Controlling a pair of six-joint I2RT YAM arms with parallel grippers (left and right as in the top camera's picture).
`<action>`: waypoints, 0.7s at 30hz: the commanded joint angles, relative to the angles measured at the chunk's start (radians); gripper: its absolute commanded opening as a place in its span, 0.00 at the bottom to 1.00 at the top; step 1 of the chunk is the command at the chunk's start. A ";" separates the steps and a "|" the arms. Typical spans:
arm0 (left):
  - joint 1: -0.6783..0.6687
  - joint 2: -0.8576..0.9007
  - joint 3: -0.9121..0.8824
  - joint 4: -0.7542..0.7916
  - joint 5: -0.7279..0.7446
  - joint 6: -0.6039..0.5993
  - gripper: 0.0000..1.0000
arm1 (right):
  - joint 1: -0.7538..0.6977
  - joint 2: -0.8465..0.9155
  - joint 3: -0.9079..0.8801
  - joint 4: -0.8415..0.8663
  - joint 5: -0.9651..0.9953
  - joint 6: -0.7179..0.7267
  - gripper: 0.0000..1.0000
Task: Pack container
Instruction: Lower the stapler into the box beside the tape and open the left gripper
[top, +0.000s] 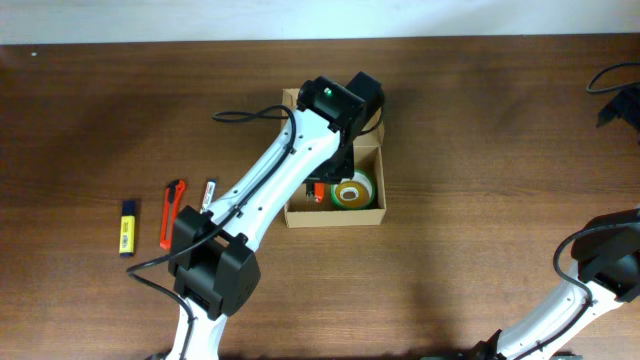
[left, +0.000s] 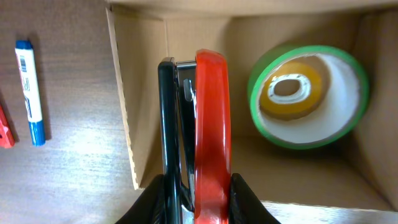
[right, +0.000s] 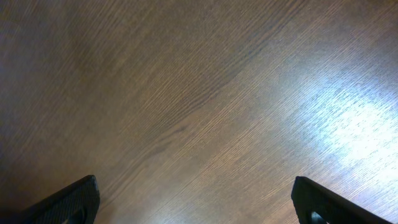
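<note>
Pinching a red-and-black tool (left: 205, 124) in my left gripper (left: 196, 193): the fingers (left: 152, 202) press on its two flat sides, black half on one side, red on the other, metal showing between. What kind of tool it is, I cannot tell. It hangs over the left part of the open container (top: 335, 219), lengthwise along the cardboard wall (left: 140, 106); whether it touches the floor of the box is hidden.

Container sits mid-table, a little toward the far edge, lid flap lying back under my wrist. Inside, right part: green tape roll (left: 339, 87) lying flat, a yellow roll (left: 277, 106) nested in its core.

On the table (right: 186, 93) left of the box, well apart from it: marker with blue cap (left: 30, 90), orange-red cutter (top: 173, 213), yellow highlighter (top: 127, 226), side by side.

Right gripper (right: 196, 205) spread wide, nothing between the fingers, over bare wood near the right edge.
</note>
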 joint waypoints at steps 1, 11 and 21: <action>0.009 -0.001 -0.024 -0.002 0.005 -0.013 0.02 | -0.001 -0.028 -0.003 0.000 0.006 0.001 0.99; 0.047 -0.001 -0.106 0.024 0.021 -0.001 0.02 | -0.001 -0.028 -0.003 0.000 0.006 0.001 0.99; 0.049 -0.001 -0.155 0.101 0.021 0.056 0.02 | -0.001 -0.028 -0.003 0.000 0.006 0.001 0.99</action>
